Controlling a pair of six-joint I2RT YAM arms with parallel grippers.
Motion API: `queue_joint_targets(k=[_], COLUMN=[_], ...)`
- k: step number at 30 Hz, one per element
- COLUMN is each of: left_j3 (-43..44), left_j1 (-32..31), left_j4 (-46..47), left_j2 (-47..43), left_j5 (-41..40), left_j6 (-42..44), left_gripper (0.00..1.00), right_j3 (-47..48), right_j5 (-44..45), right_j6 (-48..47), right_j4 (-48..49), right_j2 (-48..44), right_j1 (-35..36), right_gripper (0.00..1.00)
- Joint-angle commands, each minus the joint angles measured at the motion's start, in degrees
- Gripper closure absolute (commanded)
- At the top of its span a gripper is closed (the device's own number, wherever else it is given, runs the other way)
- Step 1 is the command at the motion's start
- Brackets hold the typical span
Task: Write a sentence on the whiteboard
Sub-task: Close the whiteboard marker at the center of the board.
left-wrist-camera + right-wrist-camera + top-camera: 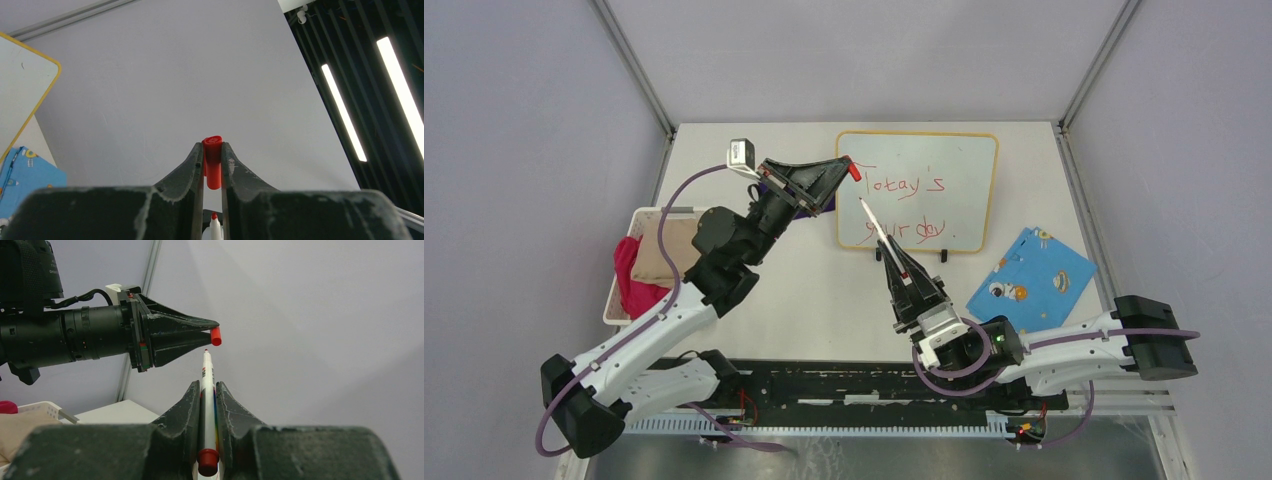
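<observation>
The whiteboard (964, 150) stands at the back middle of the table; its corner shows in the left wrist view (20, 90). It bears the sentence (906, 208) in red, two lines. My left gripper (846, 166) is shut on the red marker cap (854, 172), raised near the board's upper left corner; the cap shows between the jaws (213, 161) and in the right wrist view (216, 336). My right gripper (886, 248) is shut on the white marker (872, 222), tip uncapped, pointing up at the cap (207, 375). The marker tip sits just below the cap, apart from it.
A blue patterned sheet (1030, 278) lies right of the board's foot. A white basket (624, 262) with pink and beige cloth sits at the left edge. The enclosure's grey walls and metal posts surround the table.
</observation>
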Motion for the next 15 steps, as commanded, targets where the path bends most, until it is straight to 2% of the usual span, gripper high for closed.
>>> queue_joint_targets(k=[1,15], left_j3=[1.83,1.01], left_j1=[-0.72,-0.77], left_j4=[-0.29,-0.3], left_j2=[-0.89,-2.73], left_j5=[-1.94,-1.84], left_j6=[-1.5,-0.06], left_gripper=[0.98,0.98], right_j3=[2.73,3.17], right_j5=[0.4,0.84], right_j6=[-0.5,-0.76], right_j4=[19.16,19.06], right_j2=[-0.67,-0.64], right_j1=[0.29,0.3], right_gripper=[1.0,1.0])
